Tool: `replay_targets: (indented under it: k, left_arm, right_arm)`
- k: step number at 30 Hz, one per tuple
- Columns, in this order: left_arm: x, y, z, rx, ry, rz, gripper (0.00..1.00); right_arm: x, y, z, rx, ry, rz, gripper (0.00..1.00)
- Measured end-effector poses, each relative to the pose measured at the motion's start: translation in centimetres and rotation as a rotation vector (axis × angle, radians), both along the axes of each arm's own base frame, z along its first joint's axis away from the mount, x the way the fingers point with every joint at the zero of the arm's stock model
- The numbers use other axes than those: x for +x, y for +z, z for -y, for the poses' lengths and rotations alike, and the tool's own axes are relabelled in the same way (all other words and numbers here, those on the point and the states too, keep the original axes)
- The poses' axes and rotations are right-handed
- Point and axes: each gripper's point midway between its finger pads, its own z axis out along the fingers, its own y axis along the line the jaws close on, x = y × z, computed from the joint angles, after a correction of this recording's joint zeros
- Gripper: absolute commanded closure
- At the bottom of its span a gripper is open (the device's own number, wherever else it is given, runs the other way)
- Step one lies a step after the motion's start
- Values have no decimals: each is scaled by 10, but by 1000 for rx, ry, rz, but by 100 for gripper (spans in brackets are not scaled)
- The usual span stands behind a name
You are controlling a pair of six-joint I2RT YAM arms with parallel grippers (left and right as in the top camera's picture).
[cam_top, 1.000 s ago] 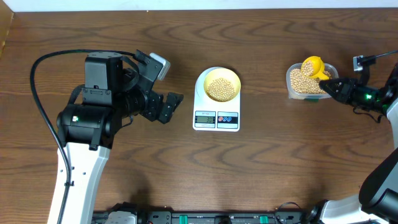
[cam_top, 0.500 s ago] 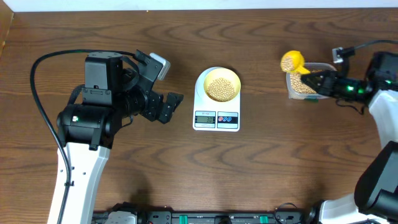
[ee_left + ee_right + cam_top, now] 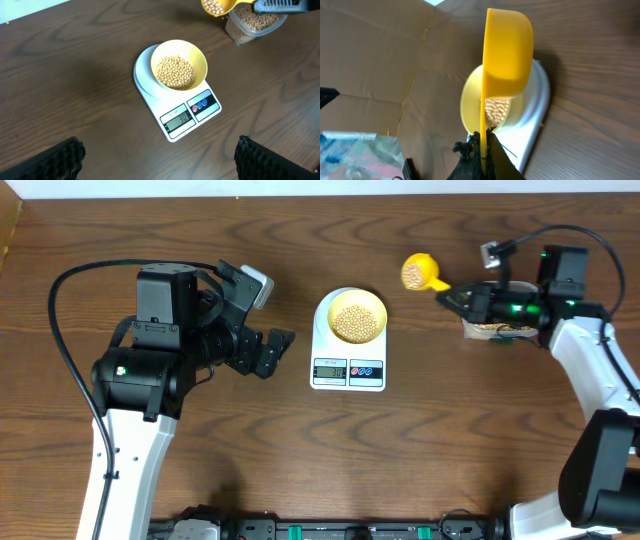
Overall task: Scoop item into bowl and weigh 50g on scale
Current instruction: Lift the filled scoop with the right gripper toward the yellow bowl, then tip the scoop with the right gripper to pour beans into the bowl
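The pale yellow bowl (image 3: 357,316) stands on the white scale (image 3: 348,370) and is partly filled with tan beans (image 3: 174,71). My right gripper (image 3: 452,297) is shut on the handle of a bright yellow scoop (image 3: 420,273), which holds beans in the air just right of the bowl, behind the scale. In the right wrist view the scoop (image 3: 507,50) hangs in front of the bowl (image 3: 470,107), and its thin handle is pinched in the gripper (image 3: 485,145). My left gripper (image 3: 265,318) stands wide open and holds nothing, left of the scale.
A clear plastic container of beans (image 3: 255,22) sits at the right, half hidden under my right arm in the overhead view. The scale's display (image 3: 181,118) is lit, beside its red and blue buttons (image 3: 200,105). A black cable (image 3: 70,330) loops at the left.
My right gripper has lifted the loaded scoop out of the clear container and carried it left toward the bowl. The left arm has not moved.
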Motion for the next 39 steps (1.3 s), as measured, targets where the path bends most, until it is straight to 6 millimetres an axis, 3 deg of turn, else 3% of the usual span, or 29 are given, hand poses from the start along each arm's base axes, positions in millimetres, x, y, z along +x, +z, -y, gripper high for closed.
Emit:
replay_targets:
  k: [9, 18, 39]
  left_arm:
    - [0, 0, 0, 0, 0, 0, 2]
    - [0, 0, 0, 0, 0, 0, 3]
    - [0, 0, 0, 0, 0, 0, 2]
  right_arm:
    - [-7, 6, -47, 7, 101, 37, 99]
    - [-15, 0, -79, -45, 150, 52, 99]
    - [-11, -7, -80, -144, 178, 162, 99]
